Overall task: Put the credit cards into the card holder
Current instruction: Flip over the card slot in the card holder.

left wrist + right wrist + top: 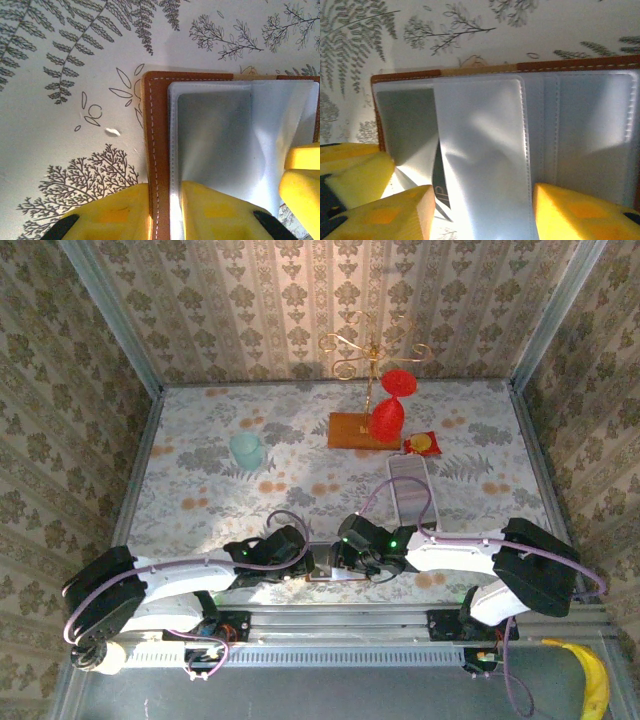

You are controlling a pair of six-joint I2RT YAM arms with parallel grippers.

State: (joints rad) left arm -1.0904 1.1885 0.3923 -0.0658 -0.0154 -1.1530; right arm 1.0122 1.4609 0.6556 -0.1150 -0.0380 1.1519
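The orange-brown card holder [156, 115] lies open at the table's near edge, grey pockets [590, 130] facing up. My left gripper [165, 187] is shut on its left edge, with leather and pocket seam pinched between the yellow fingers. My right gripper [482, 192] is open, its fingers [570, 212] straddling a raised grey pocket flap [485, 150] without touching it. A dark sliver of a card [439, 187] with pale lettering shows under that flap. In the top view both grippers [305, 565] [345, 562] meet over the holder. The white tray looks empty.
The white tray [392, 472] lies right of centre, just beyond the right arm. Further back stand a wooden base [350, 432] with a gold stand and red pieces, a red-and-yellow packet [423, 444] and a teal cup [246, 448]. Papered walls enclose the table.
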